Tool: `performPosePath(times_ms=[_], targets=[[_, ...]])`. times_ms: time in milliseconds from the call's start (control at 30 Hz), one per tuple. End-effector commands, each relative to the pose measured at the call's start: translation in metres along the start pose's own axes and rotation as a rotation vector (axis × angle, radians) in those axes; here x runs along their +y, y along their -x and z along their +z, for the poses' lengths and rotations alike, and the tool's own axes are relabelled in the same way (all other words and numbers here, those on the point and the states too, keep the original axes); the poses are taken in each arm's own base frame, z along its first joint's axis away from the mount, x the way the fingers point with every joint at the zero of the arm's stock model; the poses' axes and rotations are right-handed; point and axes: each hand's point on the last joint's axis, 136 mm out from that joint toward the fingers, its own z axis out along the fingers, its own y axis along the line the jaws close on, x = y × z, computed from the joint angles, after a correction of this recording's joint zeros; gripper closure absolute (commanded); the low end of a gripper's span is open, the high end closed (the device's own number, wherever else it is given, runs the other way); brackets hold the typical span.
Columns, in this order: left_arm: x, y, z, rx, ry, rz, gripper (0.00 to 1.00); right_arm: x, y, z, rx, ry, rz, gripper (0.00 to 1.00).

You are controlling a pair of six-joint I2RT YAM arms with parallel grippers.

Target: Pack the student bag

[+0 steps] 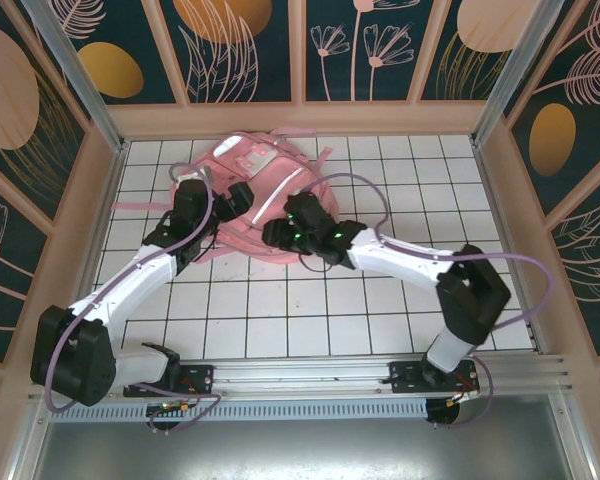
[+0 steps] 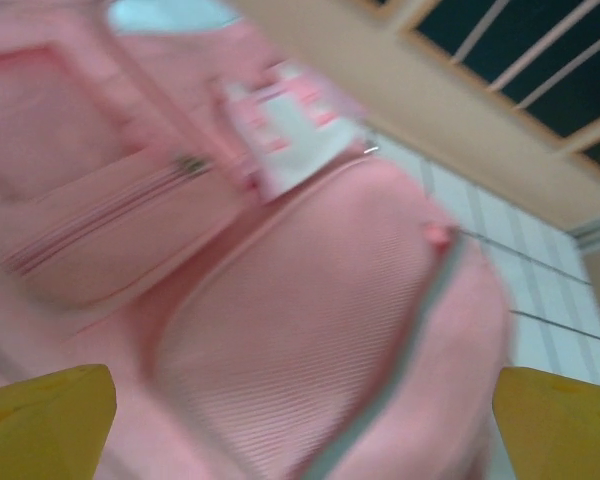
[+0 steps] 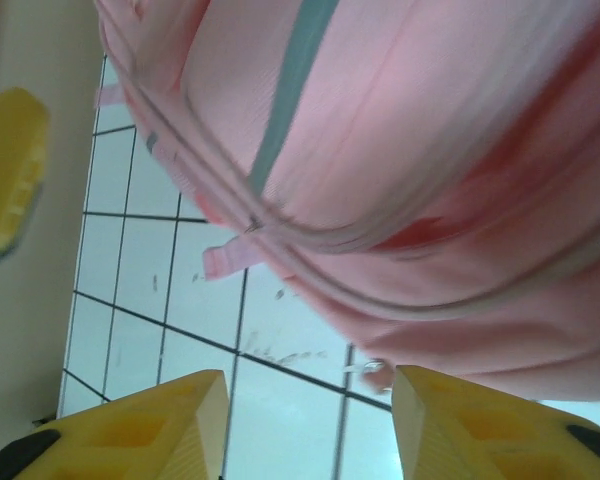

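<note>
My left claw [image 2: 300,425] hangs wide open and my right claw [image 3: 310,430] part open, empty, by the bag [image 1: 270,180] — zips [image 2: 100,215] look shut, so packing seems barely begun.

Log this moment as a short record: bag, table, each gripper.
bag: pink, lying on the far middle of the table
table: white tiles with a dark grid
left gripper: open, fingers wide apart above the bag's front, nothing held
right gripper: open at the bag's near edge, bare tile between its fingers
image quality: left wrist view blurred, so zip details cannot be told
</note>
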Motion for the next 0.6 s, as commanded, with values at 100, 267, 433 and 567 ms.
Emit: performPosePath(times_ms=[100, 267, 433, 567], targets=[[0.053, -0.007, 0.01, -0.024, 0.07, -0.143, 0.05, 0.03, 0.008, 0.03, -0.106, 0.007, 0.096, 0.61], [0.078, -0.012, 0.018, -0.052, 0.068, -0.239, 0.11, 0.022, 0.016, 0.053, -0.19, -0.035, 0.16, 0.63], [0.082, -0.016, 0.039, -0.05, 0.055, -0.254, 0.28, 0.007, 0.022, 0.073, -0.244, -0.105, 0.182, 0.64], [0.09, -0.025, 0.053, -0.049, 0.056, -0.229, 0.7, 0.007, 0.03, 0.085, -0.268, -0.125, 0.184, 0.64]])
